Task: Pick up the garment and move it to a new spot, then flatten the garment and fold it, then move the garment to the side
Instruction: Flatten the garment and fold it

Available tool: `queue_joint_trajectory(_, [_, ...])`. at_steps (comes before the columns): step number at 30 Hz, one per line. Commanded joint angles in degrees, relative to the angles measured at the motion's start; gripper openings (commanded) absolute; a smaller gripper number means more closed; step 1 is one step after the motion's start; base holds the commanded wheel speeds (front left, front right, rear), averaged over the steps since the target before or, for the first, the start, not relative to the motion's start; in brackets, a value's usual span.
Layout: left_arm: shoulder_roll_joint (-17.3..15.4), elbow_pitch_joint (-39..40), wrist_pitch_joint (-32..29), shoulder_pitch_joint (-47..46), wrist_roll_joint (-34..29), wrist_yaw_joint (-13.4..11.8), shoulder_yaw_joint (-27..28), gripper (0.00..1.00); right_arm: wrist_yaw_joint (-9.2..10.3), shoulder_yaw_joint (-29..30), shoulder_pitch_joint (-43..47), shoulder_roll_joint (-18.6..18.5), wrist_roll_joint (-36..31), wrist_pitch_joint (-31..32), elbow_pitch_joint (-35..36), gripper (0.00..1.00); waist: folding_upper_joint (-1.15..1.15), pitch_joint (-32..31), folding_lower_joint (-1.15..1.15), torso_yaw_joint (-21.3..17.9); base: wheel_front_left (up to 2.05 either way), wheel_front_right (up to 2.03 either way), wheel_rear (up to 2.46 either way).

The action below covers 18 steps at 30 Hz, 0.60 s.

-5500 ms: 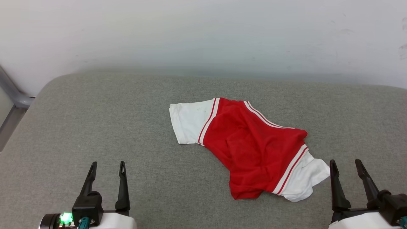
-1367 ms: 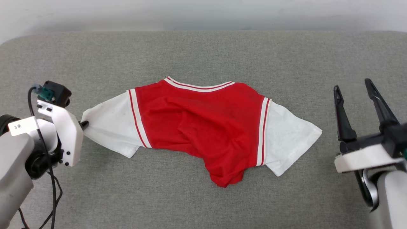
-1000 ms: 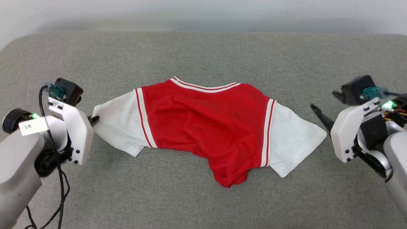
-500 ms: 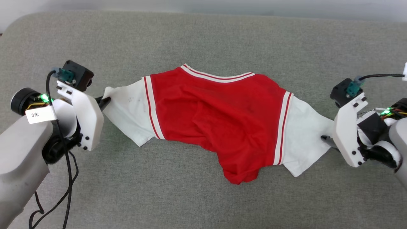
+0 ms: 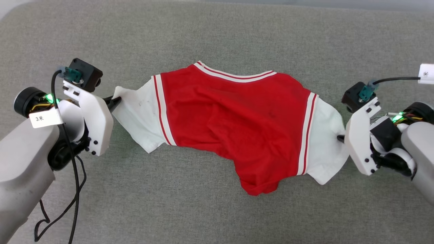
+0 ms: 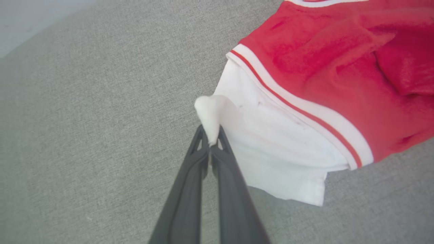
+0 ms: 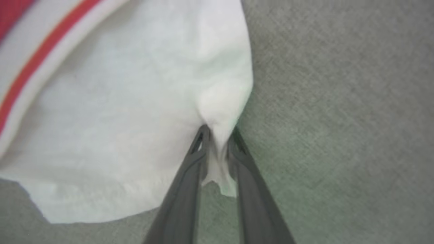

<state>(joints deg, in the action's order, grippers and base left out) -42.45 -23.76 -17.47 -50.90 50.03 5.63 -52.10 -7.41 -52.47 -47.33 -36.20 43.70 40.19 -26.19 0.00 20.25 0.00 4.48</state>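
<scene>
garment: red jersey with white short sleeves, spread sideways across the middle of the grey cushion, striped collar trim toward the far edge; no dark print to be seen on the upturned face.

left sleeve: drawn out to a point, its tip pinched in the left gripper, dark fingers pressed together on a small wad of white cloth.

right sleeve: cuff edge gathered and clamped in the right gripper, fingers nearly closed with a tongue of fabric trailing between them.

body: rumpled, creased diagonally across the red, hem bunched into a point on the near side, right of centre.

hold: seized at both ends, sleeve to sleeve; not taut, and resting on the cushion through the middle as far as can be told.

done: both grips appear secure, apparently in readiness for the lift.

left to do: by the look of it, nearly everything, from carrying to a new spot and flattening to folding and the final move aside.

stage: early, judged from the unfolded, wrinkled cloth.

surroundings: black cable looping under the left arm, over bare grey upholstery.
</scene>
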Motion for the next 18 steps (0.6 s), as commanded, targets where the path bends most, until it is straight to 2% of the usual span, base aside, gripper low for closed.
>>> queue_joint_trajectory(1, [0.1, -0.2, 0.6, -0.1, 0.0, 0.2, -0.1, 0.0, -0.14, -2.6, 2.5, 1.6, 0.2, -0.6, -2.1, 0.0, 0.0, -0.6, 0.0, -0.3, 0.0, 0.0, 0.0])
queue_joint_trajectory(3, [0.1, -0.4, 1.2, 0.0, -0.3, 0.3, -0.2, 0.0, -0.06, -2.4, 1.5, 1.5, 0.3, -3.6, -2.4, 0.0, 0.0, -1.7, 0.0, -0.5, 0.0, 0.0, 0.0])
queue_joint_trajectory(4, [-0.2, -0.7, 2.6, 0.3, -0.5, 0.3, -0.1, 0.0, -0.05, -1.5, 0.1, 1.5, 1.3, -8.7, -2.4, 0.0, 0.0, -3.6, 0.0, -1.0, 0.0, 0.0, 0.0])
queue_joint_trajectory(7, [-0.5, -0.2, 4.6, 0.3, -0.9, 0.2, 0.4, 0.0, -0.05, -0.6, -1.2, 0.7, 1.3, -13.6, -2.0, 0.0, 0.0, -5.9, 0.0, -1.6, 0.0, 0.0, 0.0])
queue_joint_trajectory(14, [-2.0, 3.8, 10.1, -1.3, -3.9, -2.1, 2.0, 0.0, -0.05, 2.5, -2.2, -1.6, 0.9, -22.4, 0.2, 0.0, 0.0, -10.4, 0.0, -2.6, 0.0, 0.0, 0.0])
queue_joint_trajectory(18, [-2.9, 7.9, 13.0, -2.6, -5.8, -4.0, 3.2, 0.0, -0.05, 6.2, -3.3, -3.0, -0.2, -26.1, 2.3, 0.0, 0.0, -12.4, 0.0, -2.8, 0.0, 0.0, 0.0])
